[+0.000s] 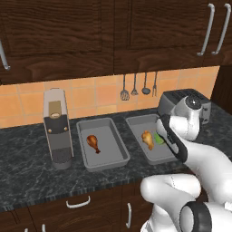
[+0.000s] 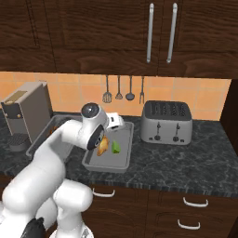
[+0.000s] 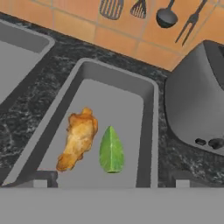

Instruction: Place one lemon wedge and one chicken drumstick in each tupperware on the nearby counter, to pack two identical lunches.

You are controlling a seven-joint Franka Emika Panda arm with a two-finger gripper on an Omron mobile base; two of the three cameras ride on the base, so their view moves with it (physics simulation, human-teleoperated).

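The gripper (image 3: 111,181) hangs above the near end of the right-hand grey tray (image 3: 148,131) with its two dark fingertips (image 3: 41,178) spread wide, one near each long wall of the tray, and nothing between them. Just ahead of the fingertips, on the tray floor, lie an orange-brown chicken drumstick (image 3: 78,139) and, close beside it on the toaster side, a yellow-green lemon wedge (image 3: 111,150); the two are near each other but whether they touch is hard to tell. Further out on that side stands a silver four-slot toaster (image 3: 197,109) on the black-and-grey marbled counter (image 3: 39,109). On the other side of the fingers, with a strip of counter between, sits the second grey tray (image 1: 120,149), holding one drumstick (image 1: 94,143) by itself. Beyond that tray stands a tall grey coffee machine (image 1: 57,131). Past the far ends of the trays, a row of dark utensils (image 3: 148,11) hangs on the orange tiled wall (image 3: 87,30). Below the counter edge are dark wood drawers with curved silver handles (image 2: 190,201).
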